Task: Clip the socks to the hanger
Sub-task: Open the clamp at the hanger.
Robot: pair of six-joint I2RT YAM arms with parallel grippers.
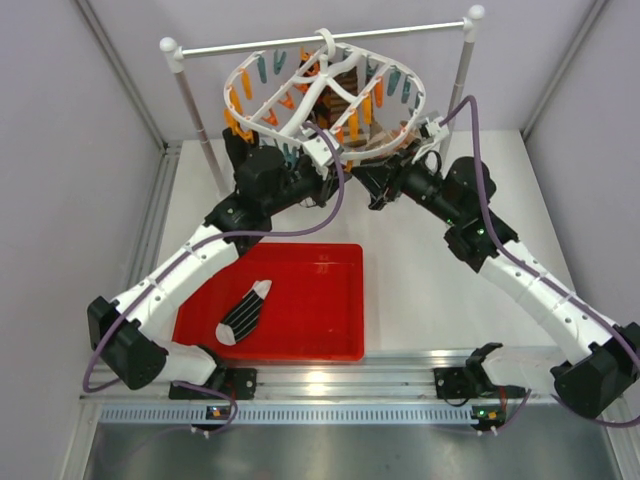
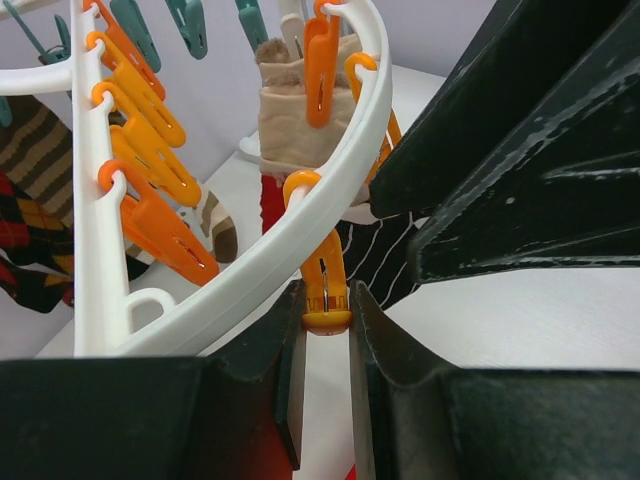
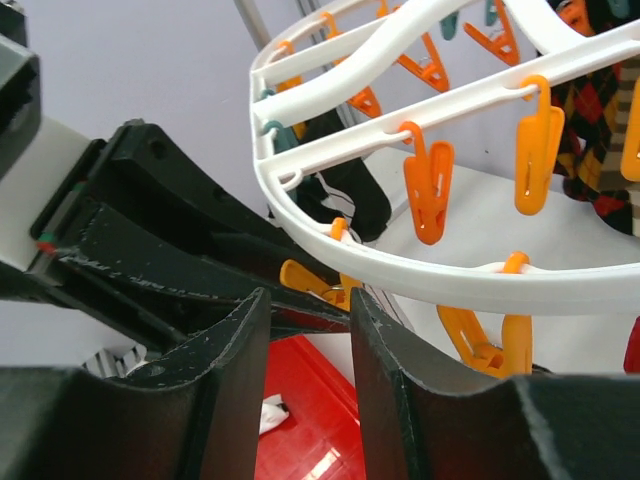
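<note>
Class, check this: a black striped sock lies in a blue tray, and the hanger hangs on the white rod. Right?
Not quite. The tray is red, not blue. The top external view shows this. The rest holds: the black striped sock lies in it, and the hanger hangs on the white rod.

1. From where I stand this is a robotics lab test cell: plain pale wall panels point(image 1: 60, 150) box in a white tabletop point(image 1: 430, 300) on the left, right and far sides.
2. A slotted aluminium rail point(image 1: 340, 385) along the near edge carries two black-and-white robot arms point(image 1: 190, 265) and purple cables point(image 1: 479, 150).
</note>
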